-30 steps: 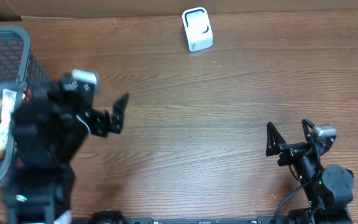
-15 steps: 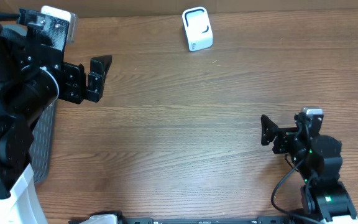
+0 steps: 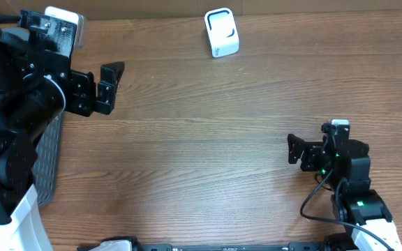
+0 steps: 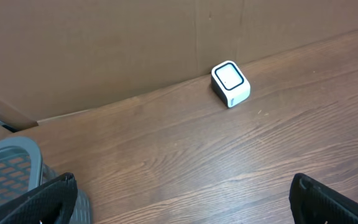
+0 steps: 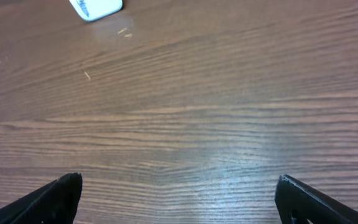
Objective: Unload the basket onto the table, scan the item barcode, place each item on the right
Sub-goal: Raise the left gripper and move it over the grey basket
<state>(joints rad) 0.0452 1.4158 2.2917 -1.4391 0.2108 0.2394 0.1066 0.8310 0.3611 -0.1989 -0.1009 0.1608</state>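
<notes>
The white barcode scanner stands at the back of the wooden table, near the cardboard wall; it also shows as the scanner and, cut by the top edge, the scanner. My left gripper is raised at the far left, pointing to the back, open and empty. In its wrist view the left gripper has only bare table between its wide-apart fingers. My right gripper points to the back at the front right, also open and empty, as the right gripper shows over bare wood. The item is out of view.
A grey mesh basket sits at the left edge, mostly hidden under my left arm; a corner of the basket shows in the left wrist view. A brown cardboard wall runs along the table's back.
My left arm has lifted and swung back-left over the basket, covering it and its contents. My right gripper has turned to point to the back and shifted slightly left.
</notes>
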